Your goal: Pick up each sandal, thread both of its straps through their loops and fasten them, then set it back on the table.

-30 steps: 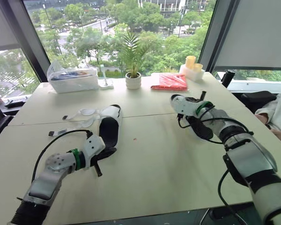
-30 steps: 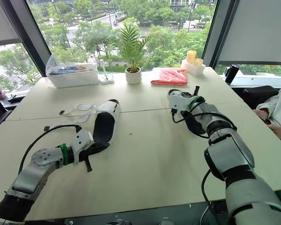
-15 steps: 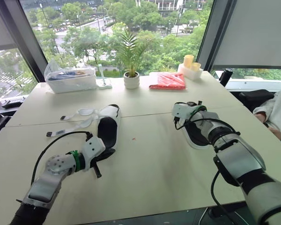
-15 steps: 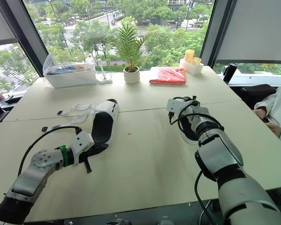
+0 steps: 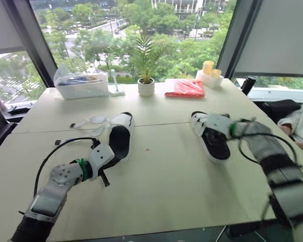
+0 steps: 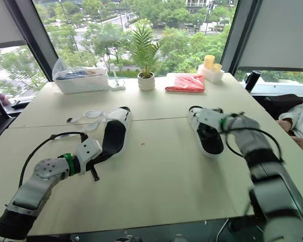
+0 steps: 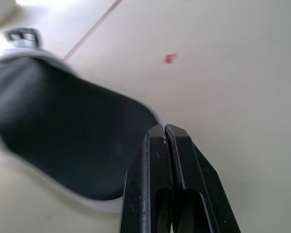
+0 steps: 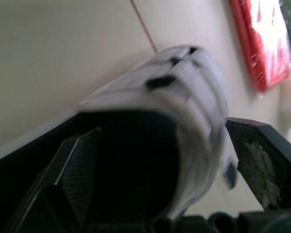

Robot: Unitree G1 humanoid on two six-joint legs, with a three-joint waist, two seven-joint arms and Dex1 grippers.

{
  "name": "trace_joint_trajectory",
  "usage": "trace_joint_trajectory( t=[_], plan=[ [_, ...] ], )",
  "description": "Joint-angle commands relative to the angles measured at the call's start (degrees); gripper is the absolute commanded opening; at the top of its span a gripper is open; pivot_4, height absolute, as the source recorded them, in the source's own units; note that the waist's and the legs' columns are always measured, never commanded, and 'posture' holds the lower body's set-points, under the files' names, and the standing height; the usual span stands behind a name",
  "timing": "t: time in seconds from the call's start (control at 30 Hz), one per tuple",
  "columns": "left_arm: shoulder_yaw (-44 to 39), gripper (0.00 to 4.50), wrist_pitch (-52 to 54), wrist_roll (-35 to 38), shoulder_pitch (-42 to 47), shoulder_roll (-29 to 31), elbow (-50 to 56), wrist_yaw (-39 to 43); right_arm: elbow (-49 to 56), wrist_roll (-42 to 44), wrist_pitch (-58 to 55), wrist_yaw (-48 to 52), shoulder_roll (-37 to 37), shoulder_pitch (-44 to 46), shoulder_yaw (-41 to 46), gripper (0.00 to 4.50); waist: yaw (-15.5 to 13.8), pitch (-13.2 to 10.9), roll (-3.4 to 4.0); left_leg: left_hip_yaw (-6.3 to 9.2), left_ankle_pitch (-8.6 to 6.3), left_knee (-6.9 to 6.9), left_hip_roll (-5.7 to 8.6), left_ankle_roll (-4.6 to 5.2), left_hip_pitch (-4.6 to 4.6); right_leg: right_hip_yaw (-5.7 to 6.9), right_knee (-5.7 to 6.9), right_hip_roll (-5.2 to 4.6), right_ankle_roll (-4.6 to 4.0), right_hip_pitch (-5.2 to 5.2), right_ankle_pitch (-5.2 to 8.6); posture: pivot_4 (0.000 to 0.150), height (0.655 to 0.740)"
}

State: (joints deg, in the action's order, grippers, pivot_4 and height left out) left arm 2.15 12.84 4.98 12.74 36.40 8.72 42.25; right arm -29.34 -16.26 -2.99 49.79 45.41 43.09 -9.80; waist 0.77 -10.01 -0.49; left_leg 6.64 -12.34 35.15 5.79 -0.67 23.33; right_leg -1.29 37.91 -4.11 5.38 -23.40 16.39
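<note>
Two white sandals with black footbeds lie on the pale table (image 5: 166, 186). The left sandal (image 5: 118, 141) has its straps (image 5: 88, 121) lying loose on the table beside it. My left gripper (image 5: 105, 179) is shut with nothing in it, its tip just off that sandal's heel (image 7: 63, 141). The right sandal (image 5: 212, 140) lies flat, its white bands (image 8: 194, 82) closed across its front. My right gripper (image 8: 162, 128) is open wide, a finger (image 8: 75, 170) on each side of the banded front and not gripping it.
Along the far edge stand a clear plastic box (image 5: 81, 84), a potted plant (image 5: 145, 86), a red packet (image 5: 185, 88) and a white box with yellow cups (image 5: 209, 74). A person's sleeve (image 5: 299, 123) shows at the right edge.
My right gripper brought the right sandal down onto the table, then opened and let it go. The left arm has stayed put. The camera has shifted a little.
</note>
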Motion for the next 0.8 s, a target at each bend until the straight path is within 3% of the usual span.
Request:
trace_joint_trajectory(
  t=[0.03, 0.13, 0.23, 0.37, 0.47, 0.8],
  plan=[
    [-0.4, 0.00, -4.0, -7.0, 2.2, 1.0, 0.5, -6.2, 29.3, 23.7, -16.2, 17.1, 2.7, -13.2, 8.0, 4.45, 0.0, 0.0, -0.01, 0.00, 0.00, 0.00, -0.03, 0.00, 0.00, 0.00, 0.00, 0.01, 0.00, 0.00, 0.00, 0.150, 0.7400],
    [1.7, 0.00, -5.4, -14.3, 5.1, 1.9, -1.3, -10.6, 41.7, 38.1, -33.4, 17.2, 1.9, -17.0, 15.6, 4.45, 0.4, -0.1, 0.07, -0.07, -0.02, 0.01, -0.15, 0.02, 0.00, 0.00, 0.02, 0.04, -0.01, -0.02, -0.01, 0.150, 0.7400],
    [2.9, 0.89, -4.7, -17.1, 9.9, 0.6, -3.7, -12.9, 47.1, 43.2, -39.1, 14.5, 0.7, -18.8, 16.7, 4.50, -0.2, 0.0, 0.04, -0.10, 0.00, 0.15, -0.16, 0.01, 0.00, -0.01, 0.05, 0.04, -0.03, -0.01, -0.08, 0.150, 0.7400],
    [4.7, 2.85, -5.5, -20.4, 13.4, 0.9, -7.2, -13.7, 49.2, 44.5, -41.3, 11.0, -0.2, -18.9, 15.8, 4.50, -0.9, 0.0, -0.05, -0.06, 0.00, 0.25, -0.15, 0.01, 0.04, 0.07, -0.07, 0.00, -0.01, 0.08, -0.09, 0.150, 0.7400],
    [7.4, 4.44, -6.8, -23.2, 20.3, -0.1, -15.4, -14.2, 50.8, 45.4, -42.7, 7.4, -2.8, -18.7, 14.2, 4.50, -1.6, 0.0, -0.09, -0.08, -0.02, 0.24, -0.14, 0.04, 0.12, 0.08, -0.11, 0.00, 0.03, 0.00, -0.12, 0.150, 0.7400],
    [15.5, 4.48, -18.0, -30.3, 41.6, -9.7, -51.0, -22.6, 49.6, 43.4, -40.7, 4.9, -1.6, -18.2, 11.7, 4.50, -1.5, -0.1, -0.17, -0.07, -0.04, 0.31, 0.04, 0.09, 0.20, 0.11, -0.12, -0.10, 0.19, -0.02, -0.21, 0.150, 0.7400]
  ],
)
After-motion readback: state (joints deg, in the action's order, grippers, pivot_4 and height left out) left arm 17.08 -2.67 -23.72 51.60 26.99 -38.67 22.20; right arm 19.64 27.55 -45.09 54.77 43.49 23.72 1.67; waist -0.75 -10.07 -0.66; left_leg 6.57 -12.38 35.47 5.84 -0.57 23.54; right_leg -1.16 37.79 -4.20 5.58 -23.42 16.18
